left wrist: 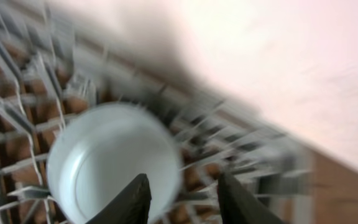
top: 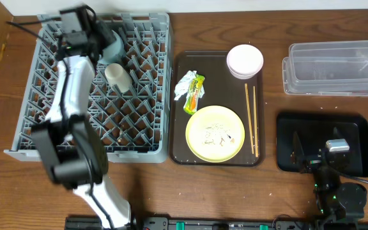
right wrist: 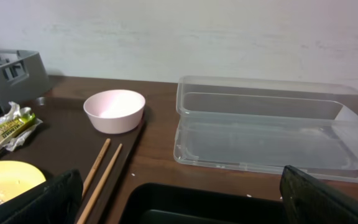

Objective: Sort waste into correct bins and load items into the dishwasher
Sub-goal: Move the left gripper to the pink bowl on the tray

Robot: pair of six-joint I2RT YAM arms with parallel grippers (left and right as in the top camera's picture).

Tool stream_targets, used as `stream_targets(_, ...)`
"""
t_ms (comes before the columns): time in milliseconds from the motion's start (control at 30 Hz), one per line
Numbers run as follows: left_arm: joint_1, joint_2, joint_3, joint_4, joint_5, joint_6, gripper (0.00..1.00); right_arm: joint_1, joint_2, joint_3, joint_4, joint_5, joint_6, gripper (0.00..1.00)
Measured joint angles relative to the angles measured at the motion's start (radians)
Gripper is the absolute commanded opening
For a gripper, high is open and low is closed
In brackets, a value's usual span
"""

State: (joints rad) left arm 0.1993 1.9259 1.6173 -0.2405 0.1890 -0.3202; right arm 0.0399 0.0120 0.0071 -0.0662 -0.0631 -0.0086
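Note:
The grey dish rack (top: 142,144) fills the left. My left gripper (top: 99,39) is open at its far side, its fingers (left wrist: 182,177) astride the rim of the light blue bowl (left wrist: 104,162), which sits in the rack (left wrist: 17,118); this view is blurred. The bowl shows overhead (top: 114,43), with the small white cup (top: 117,75) lying nearby in the rack. My right gripper (top: 315,148) is wide open and empty (right wrist: 179,180) over the black tray (top: 356,128). The clear tub (top: 336,67) stands beyond it (right wrist: 272,130).
The dark brown serving tray (top: 179,150) holds the crumpled wrapper with the yellow-green packet (top: 191,88), the yellow plate (top: 200,145) with rice scraps (top: 217,133), the wooden chopsticks (top: 251,118) and the white bowl (top: 245,61).

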Motion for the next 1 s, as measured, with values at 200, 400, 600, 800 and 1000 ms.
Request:
stream_targets(200, -0.060, -0.266, 0.018, -0.180, 0.203, 0.018, 0.47, 0.000, 0.000, 0.000, 0.000, 0.000, 0.000, 0.99)
stream_targets(400, -0.423, -0.225, 0.014, -0.347, 0.241, 0.243, 0.49, 0.000, 0.000, 0.000, 0.000, 0.000, 0.000, 0.99)
stream_targets(600, -0.779, -0.196, 0.011, -0.364, -0.009, 0.426, 0.55, 0.000, 0.000, 0.000, 0.000, 0.000, 0.000, 0.99)
stream_targets(800, -0.872, -0.031, 0.011, -0.254, -0.238, 0.490, 0.57, 0.000, 0.000, 0.000, 0.000, 0.000, 0.000, 0.99)
stream_targets(1000, -0.866, 0.135, 0.008, -0.022, -0.208, 0.487, 0.57, 0.000, 0.000, 0.000, -0.001, 0.000, 0.000, 0.99)
